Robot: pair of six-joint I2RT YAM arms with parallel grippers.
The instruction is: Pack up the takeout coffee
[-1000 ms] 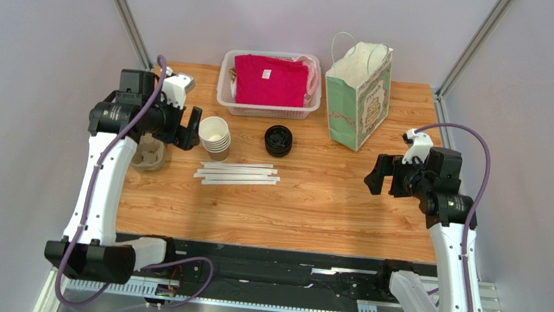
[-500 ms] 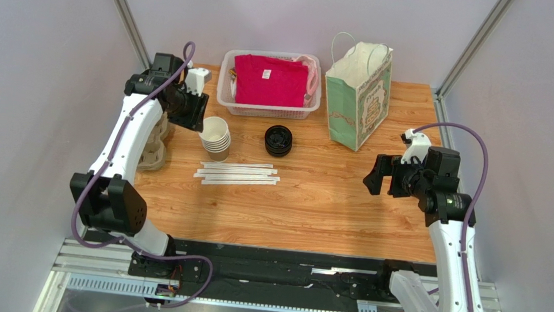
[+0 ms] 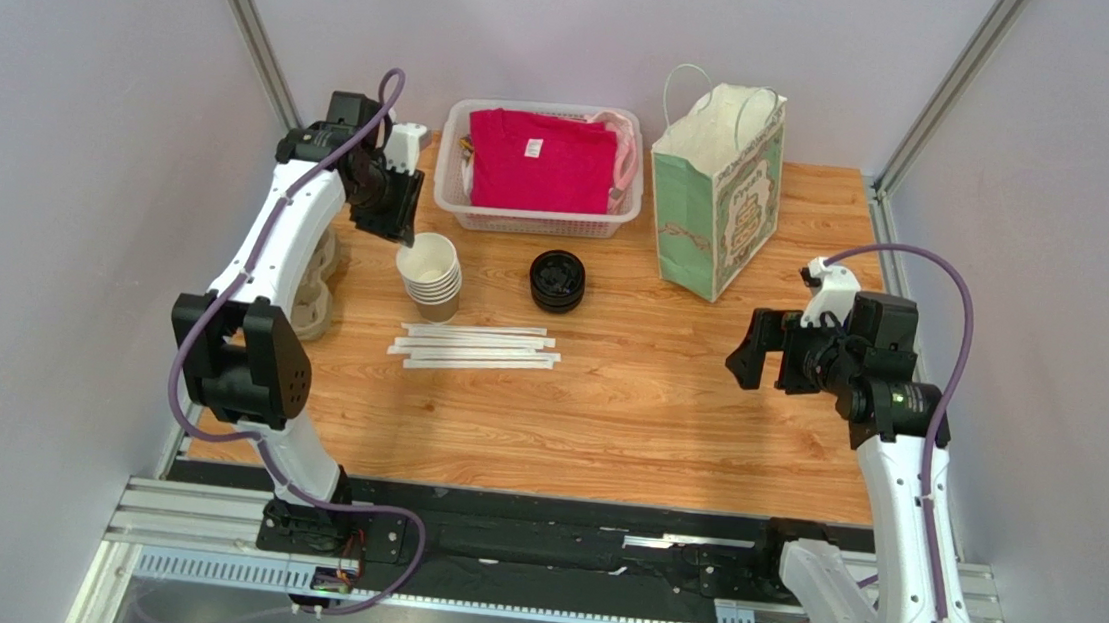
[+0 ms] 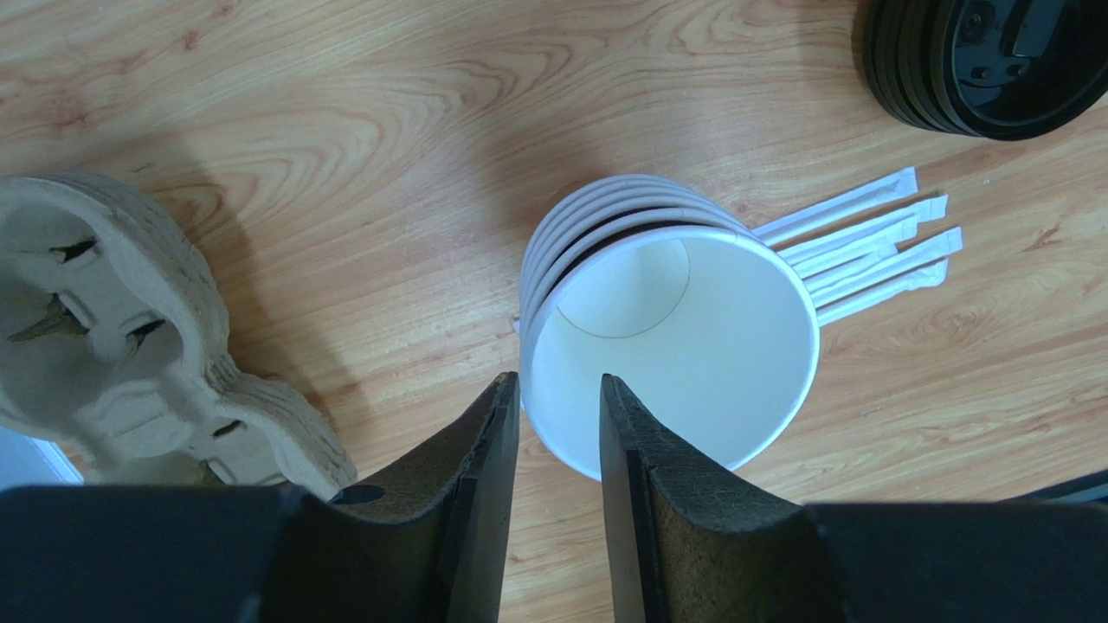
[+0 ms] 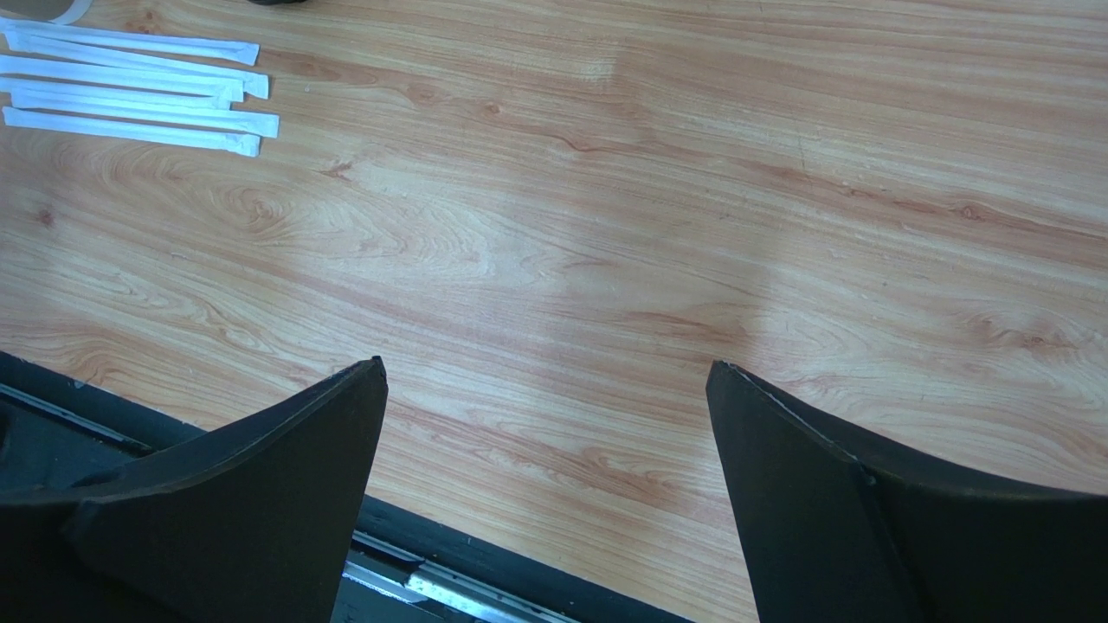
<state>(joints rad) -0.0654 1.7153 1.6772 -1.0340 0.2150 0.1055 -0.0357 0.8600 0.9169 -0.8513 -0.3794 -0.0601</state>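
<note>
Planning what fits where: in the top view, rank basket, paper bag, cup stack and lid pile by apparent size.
1. Basket, paper bag: look alike; tall bag is nearer the camera, unranked.
2. Cup stack, marginally.
3. Lid pile.

On my feed the wooden table [image 3: 658,411] carries a stack of nested paper cups [image 3: 431,274] left of centre, its mouth tipped towards the left wrist camera. Just right of it sits a pile of black lids [image 3: 557,280]. A few wrapped straws [image 3: 475,347] lie side by side in front of both, nearer to me. A moulded cardboard cup carrier [image 4: 117,338] rests at the table's left edge. At the back I see a clear plastic basket [image 3: 450,200] holding a folded pink garment [image 3: 536,160], with a green paper gift bag [image 3: 713,213] standing upright just to its right.
</note>
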